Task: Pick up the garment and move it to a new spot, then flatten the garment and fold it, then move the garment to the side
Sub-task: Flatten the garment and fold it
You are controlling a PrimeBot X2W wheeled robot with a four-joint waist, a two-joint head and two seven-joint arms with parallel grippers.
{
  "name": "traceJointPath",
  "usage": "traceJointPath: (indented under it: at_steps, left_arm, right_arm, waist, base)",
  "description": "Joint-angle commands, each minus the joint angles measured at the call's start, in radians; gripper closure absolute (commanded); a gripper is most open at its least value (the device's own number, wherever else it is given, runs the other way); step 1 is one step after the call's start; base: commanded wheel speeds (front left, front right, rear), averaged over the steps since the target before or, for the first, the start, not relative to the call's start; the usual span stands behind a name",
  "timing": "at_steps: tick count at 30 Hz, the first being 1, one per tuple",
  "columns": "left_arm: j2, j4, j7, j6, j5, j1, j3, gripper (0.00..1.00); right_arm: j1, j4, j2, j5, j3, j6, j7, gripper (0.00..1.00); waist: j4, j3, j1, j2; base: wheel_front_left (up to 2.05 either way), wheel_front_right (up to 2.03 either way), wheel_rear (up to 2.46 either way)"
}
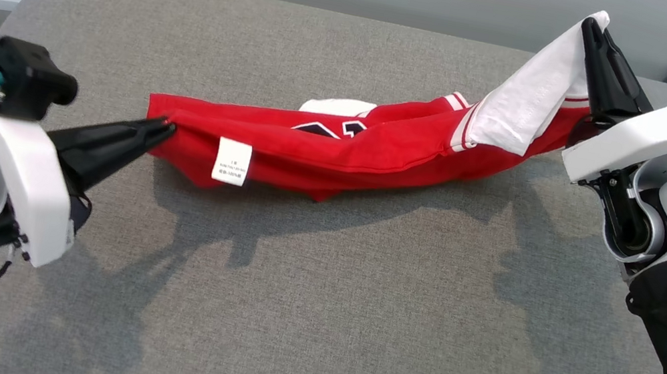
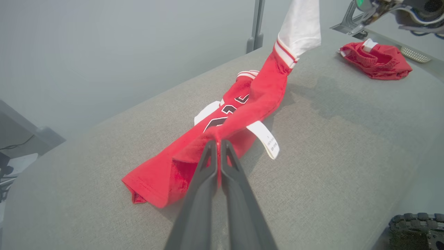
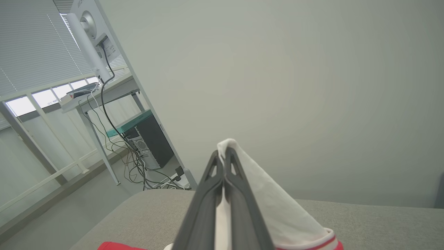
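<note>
Garment (image 1: 340,147) is held up over grey tabletop (image 1: 313,305); you're pinching one end with left gripper (image 1: 167,129), holding its white sleeve (image 1: 523,104) raised with right gripper (image 1: 588,23); flatten, fold, side move all remaining

Left gripper (image 2: 219,144) pinching garment (image 2: 249,104) (sleeve (image 2: 298,27) raised), red heap (image 2: 376,62) beyond, maybe clothing

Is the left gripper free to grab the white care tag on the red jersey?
Probably not yet: the left gripper is shut on the red jersey, at its hem. The white care tag hangs uncovered nearby, though.
</note>
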Motion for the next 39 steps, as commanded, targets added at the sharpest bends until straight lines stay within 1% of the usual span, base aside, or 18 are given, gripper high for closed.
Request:
traceJointPath:
  at_steps: [1,4,7,9,12,13,15,17,19,20,23,25,27,30,33,35,37,39]
  left_arm:
    - [0.057,-0.027,-0.017,0.000,-0.038,-0.055,0.068,1.00]
    - [0.089,-0.021,-0.059,0.000,-0.046,-0.094,0.106,1.00]
    - [0.085,0.035,-0.136,0.000,-0.006,-0.144,0.141,1.00]
    - [0.065,0.101,-0.190,0.000,0.039,-0.181,0.155,1.00]
    - [0.017,0.207,-0.292,0.000,0.109,-0.246,0.182,1.00]
    - [0.017,0.207,-0.292,0.000,0.109,-0.246,0.182,1.00]
    - [-0.018,0.262,-0.332,0.000,0.154,-0.284,0.197,1.00]
    - [-0.047,0.298,-0.350,0.000,0.189,-0.301,0.205,1.00]
    - [-0.068,0.320,-0.353,0.000,0.180,-0.277,0.185,1.00]
    - [-0.065,0.318,-0.327,0.000,0.139,-0.230,0.134,1.00]
    - [-0.032,0.282,-0.235,0.000,0.025,-0.136,0.051,1.00]
    - [0.003,0.237,-0.149,0.000,-0.067,-0.070,-0.005,1.00]
    - [0.044,0.197,-0.088,0.000,-0.148,-0.021,-0.034,1.00]
    - [0.099,0.132,-0.034,0.001,-0.217,0.022,-0.053,1.00]
    - [0.154,0.060,0.013,0.025,-0.246,0.029,-0.055,1.00]
    - [0.191,0.012,0.028,0.042,-0.247,0.018,-0.046,1.00]
    - [0.224,-0.027,0.032,0.060,-0.241,0.004,-0.034,1.00]
    - [0.250,-0.055,0.021,0.071,-0.225,-0.010,-0.020,1.00]
  right_arm:
    - [0.001,-0.011,0.008,0.018,-0.001,0.004,-0.006,1.00]
    - [-0.012,-0.005,0.004,0.025,-0.008,0.004,-0.008,1.00]
    - [-0.043,0.011,0.007,0.036,-0.017,0.004,-0.006,1.00]
    - [-0.085,0.031,0.011,0.045,-0.029,0.004,-0.004,1.00]
    - [-0.169,0.067,0.017,0.056,-0.063,0.004,-0.007,1.00]
    - [-0.169,0.067,0.017,0.056,-0.063,0.004,-0.007,1.00]
    - [-0.222,0.089,0.018,0.049,-0.079,0.004,-0.009,1.00]
    - [-0.248,0.105,0.022,0.055,-0.081,0.004,-0.008,1.00]
    - [-0.236,0.117,0.025,0.076,-0.063,0.004,0.037,1.00]
    - [-0.196,0.120,0.020,0.111,-0.030,0.004,0.128,1.00]
    - [-0.105,0.085,-0.011,0.163,0.048,0.004,0.303,1.00]
    - [-0.047,0.033,-0.050,0.193,0.098,0.004,0.404,1.00]
    - [0.002,-0.037,-0.095,0.225,0.146,0.004,0.504,1.00]
    - [0.069,-0.190,-0.166,0.312,0.198,0.004,0.659,1.00]
    - [0.117,-0.388,-0.258,0.440,0.208,0.004,0.814,1.00]
    - [0.120,-0.505,-0.321,0.494,0.178,0.004,0.857,1.00]
    - [0.105,-0.595,-0.366,0.521,0.126,0.004,0.845,1.00]
    - [0.081,-0.660,-0.391,0.533,0.072,0.004,0.817,1.00]
  waist:
    - [0.000,-0.008,0.0000,0.0000]
    - [-0.002,-0.011,0.0000,0.0000]
    - [-0.007,-0.005,0.0000,0.0000]
    - [-0.012,0.004,0.0000,0.0000]
    - [-0.020,0.013,0.0000,0.0000]
    - [-0.020,0.013,0.0000,0.0000]
    - [-0.027,0.013,0.0000,0.0000]
    - [-0.030,0.006,0.0000,0.0000]
    - [-0.034,-0.012,0.0000,0.0000]
    - [-0.040,-0.033,0.0000,0.0000]
    - [-0.050,-0.076,0.0000,0.0000]
    - [-0.058,-0.109,0.0000,0.0000]
    - [-0.067,-0.142,0.0000,0.0000]
    - [-0.079,-0.189,0.0000,0.0000]
    - [-0.094,-0.222,0.0000,0.0000]
    - [-0.106,-0.230,0.0000,0.0000]
    - [-0.121,-0.232,0.0000,0.0000]
    - [-0.138,-0.231,0.0000,0.0000]
  base:
    - [0.00,0.00,0.00]
    - [0.00,0.00,0.00]
    - [0.00,0.00,0.00]
    - [0.00,0.00,0.00]
    - [0.00,0.00,0.00]
    - [0.00,0.00,0.00]
    - [0.00,0.00,0.00]
    - [0.00,0.00,0.00]
    - [0.00,0.00,0.00]
    - [0.00,0.00,0.00]
    - [0.00,0.00,0.00]
    - [0.00,0.00,0.00]
    - [0.00,0.00,0.00]
    - [0.00,0.00,0.00]
    - [0.00,0.00,0.00]
    - [0.00,0.00,0.00]
    - [0.00,0.00,0.00]
    - [0.00,0.00,0.00]
